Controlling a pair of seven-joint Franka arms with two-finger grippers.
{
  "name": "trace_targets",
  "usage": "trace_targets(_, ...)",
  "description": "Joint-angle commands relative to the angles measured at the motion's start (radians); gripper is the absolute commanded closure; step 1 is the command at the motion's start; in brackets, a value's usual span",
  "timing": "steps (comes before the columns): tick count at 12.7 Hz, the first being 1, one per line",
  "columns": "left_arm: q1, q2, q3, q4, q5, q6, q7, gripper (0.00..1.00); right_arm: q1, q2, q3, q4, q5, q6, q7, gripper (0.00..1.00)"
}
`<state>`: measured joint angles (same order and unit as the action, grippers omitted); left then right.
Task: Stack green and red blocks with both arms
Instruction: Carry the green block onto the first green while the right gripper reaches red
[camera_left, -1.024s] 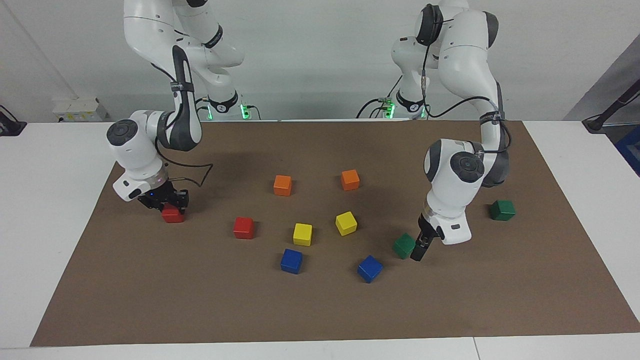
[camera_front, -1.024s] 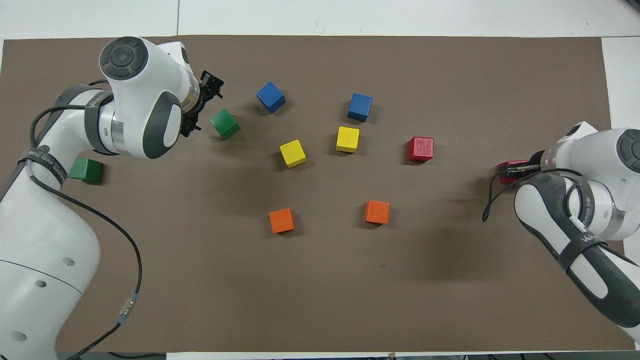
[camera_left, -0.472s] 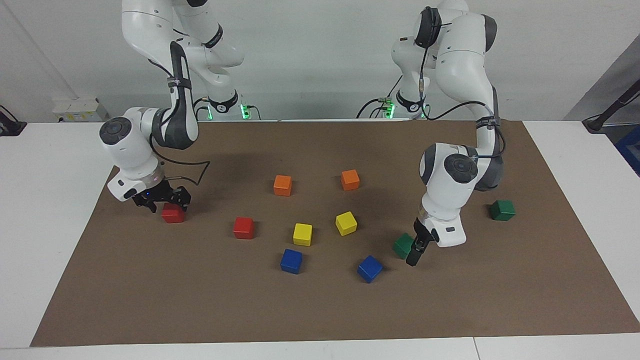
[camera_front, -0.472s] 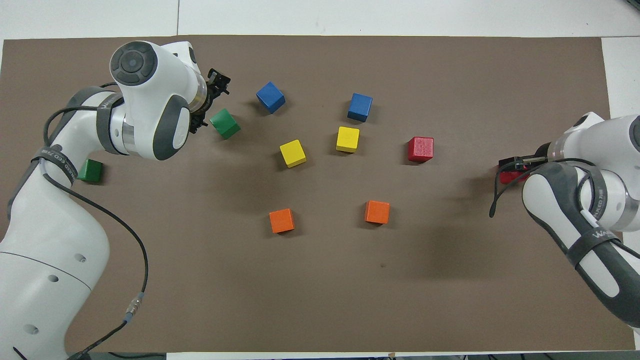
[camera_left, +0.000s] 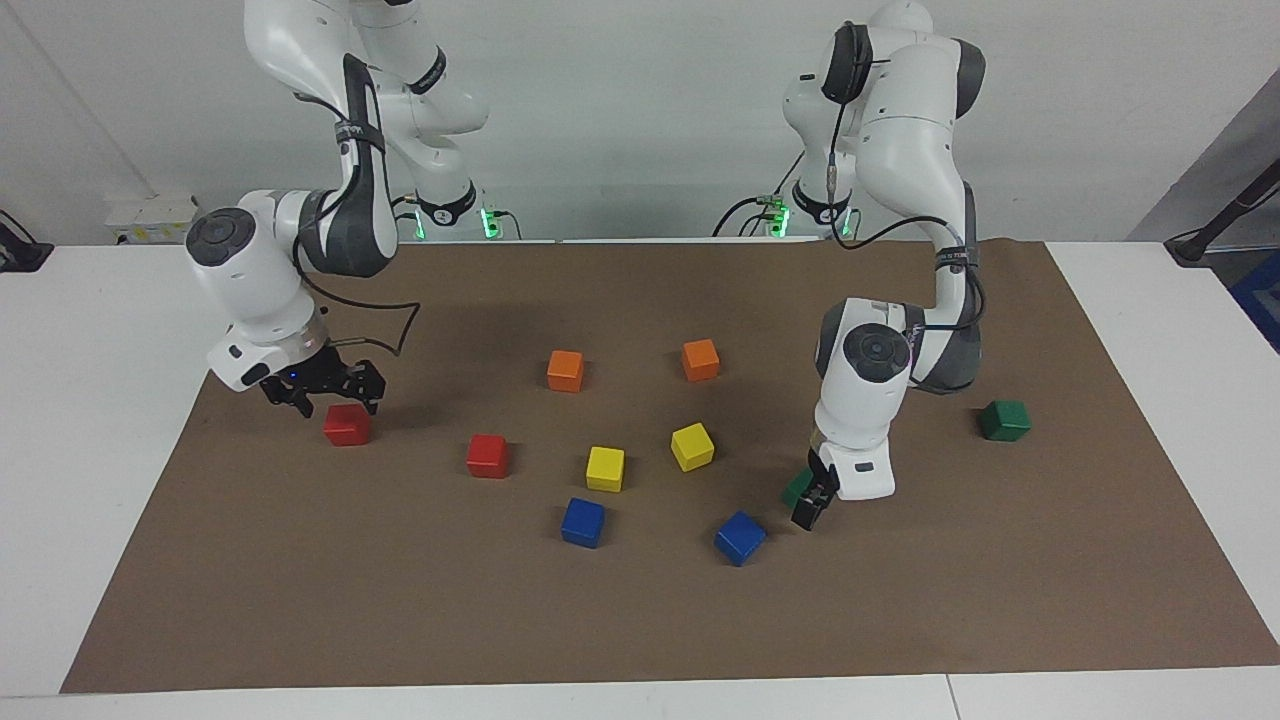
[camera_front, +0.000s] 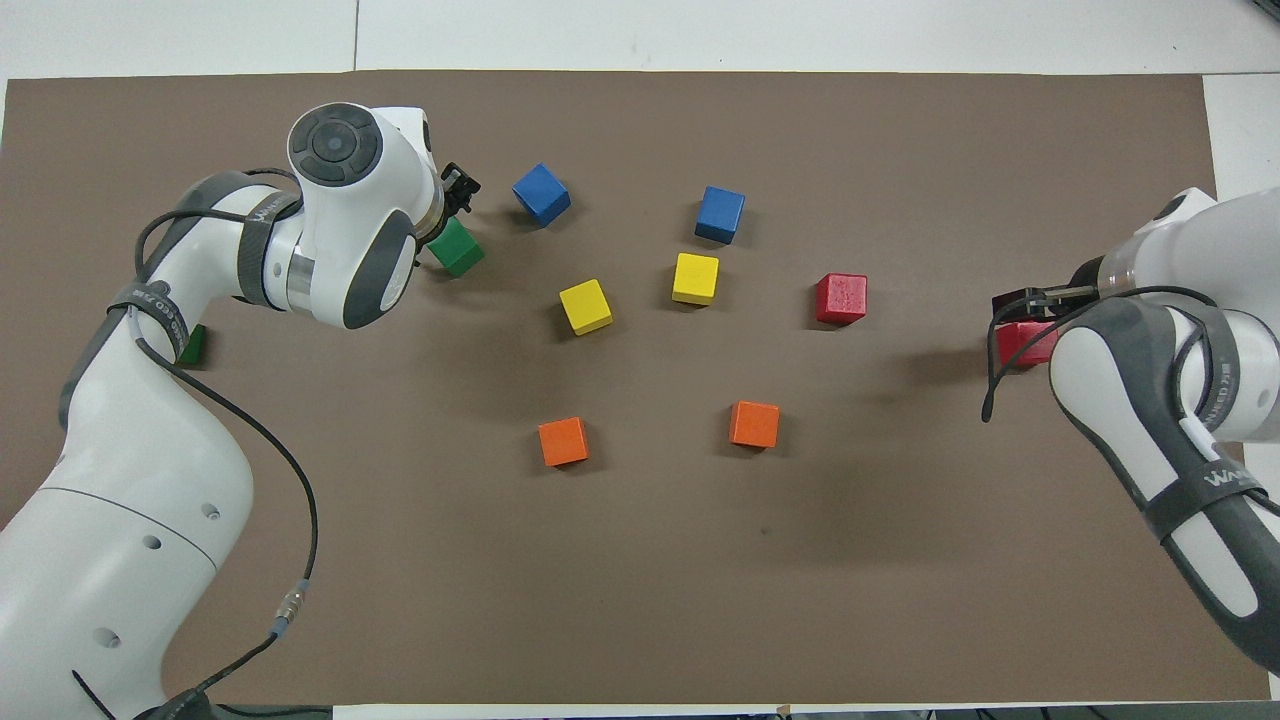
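Both arms moved: right gripper (camera_left: 322, 395) let go, jaws open above its red block (camera_left: 347, 424); left gripper (camera_left: 812, 503), jaws open, reaches the green block (camera_left: 797, 487) at lower right

The counter (camera_left: 120, 330) is white, and a large brown mat (camera_left: 640, 620) covers most of its top. A thin seam runs across the white surface near its edge farthest from the robots. The wall (camera_left: 640, 120) by the robots is plain, pale grey-white, and evenly lit, without strong shadows. A small white box (camera_left: 155, 220) stands against this wall, at the right arm's end of the counter. At the left arm's end, a dark pole (camera_left: 1225, 215) leans, and a blue object (camera_left: 1262, 290) shows at the edge.
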<state>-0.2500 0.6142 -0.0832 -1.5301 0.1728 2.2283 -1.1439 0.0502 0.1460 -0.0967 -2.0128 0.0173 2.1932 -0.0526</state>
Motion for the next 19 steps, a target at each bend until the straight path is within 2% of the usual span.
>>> trace_targets(1, -0.005, -0.002, 0.003, -0.013, 0.030, -0.015, 0.027, 0.17, 0.092, 0.010, 0.003, 0.042, 0.006, -0.018, 0.165, 0.00)
trace_targets(2, -0.008, -0.007, 0.003, -0.034, 0.027, 0.003, 0.024, 0.19, 0.115, 0.016, 0.003, 0.043, 0.006, -0.009, 0.222, 0.00)
trace_targets(7, -0.014, -0.008, 0.003, -0.036, -0.053, 0.017, 0.010, 0.18, 0.212, 0.043, 0.003, 0.043, 0.006, 0.055, 0.514, 0.00)
trace_targets(9, -0.015, -0.007, 0.003, -0.038, -0.058, 0.020, 0.003, 0.18, 0.220, 0.053, 0.005, 0.045, 0.007, 0.075, 0.524, 0.01)
trace_targets(10, -0.017, -0.007, 0.003, -0.039, -0.056, 0.020, 0.003, 0.24, 0.223, 0.055, 0.005, 0.049, 0.006, 0.082, 0.522, 0.01)
trace_targets(11, -0.015, -0.008, 0.003, -0.042, -0.058, 0.020, 0.003, 0.44, 0.235, 0.075, 0.006, 0.057, 0.006, 0.097, 0.522, 0.01)
trace_targets(12, -0.015, -0.008, 0.003, -0.044, -0.058, 0.020, 0.004, 0.77, 0.241, 0.081, 0.006, 0.055, 0.006, 0.111, 0.520, 0.01)
trace_targets(13, -0.015, -0.011, 0.003, -0.051, -0.056, 0.022, 0.010, 1.00, 0.246, 0.084, 0.008, 0.055, 0.004, 0.124, 0.516, 0.01)
trace_targets(17, -0.002, -0.011, 0.000, -0.038, -0.055, 0.002, 0.035, 1.00, 0.261, 0.095, 0.009, 0.052, 0.004, 0.160, 0.438, 0.01)
trace_targets(19, 0.041, -0.043, -0.007, -0.038, -0.056, -0.024, 0.091, 1.00, 0.264, 0.105, 0.009, 0.049, 0.003, 0.161, 0.427, 0.01)
